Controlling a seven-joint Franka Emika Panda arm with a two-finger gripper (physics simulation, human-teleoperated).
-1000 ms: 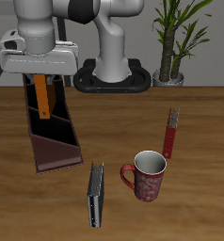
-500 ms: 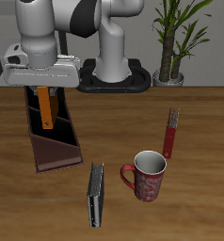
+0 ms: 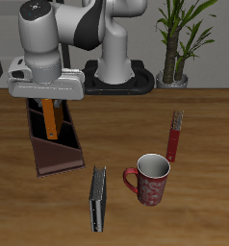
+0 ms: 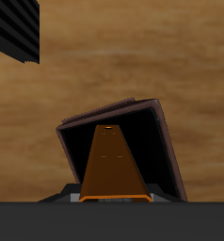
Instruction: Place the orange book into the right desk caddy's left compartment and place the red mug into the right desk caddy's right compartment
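Exterior view — gripper [image 3: 48, 99] clamps the orange book [image 3: 50, 119] upright, long axis vertical, its lower end inside the desk caddy [image 3: 53, 142] near the table's back edge — straight below the fingers.

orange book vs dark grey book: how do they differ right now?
Pose: the orange book stands upright over the desk caddy, under the gripper; the dark grey book rests on the table, nearer the front edge.
Colour: orange cover against dark grey.
Surroundings: the orange book is over the caddy's walls; the grey one lies in the open beside the red mug.
Shared: both are thin books.
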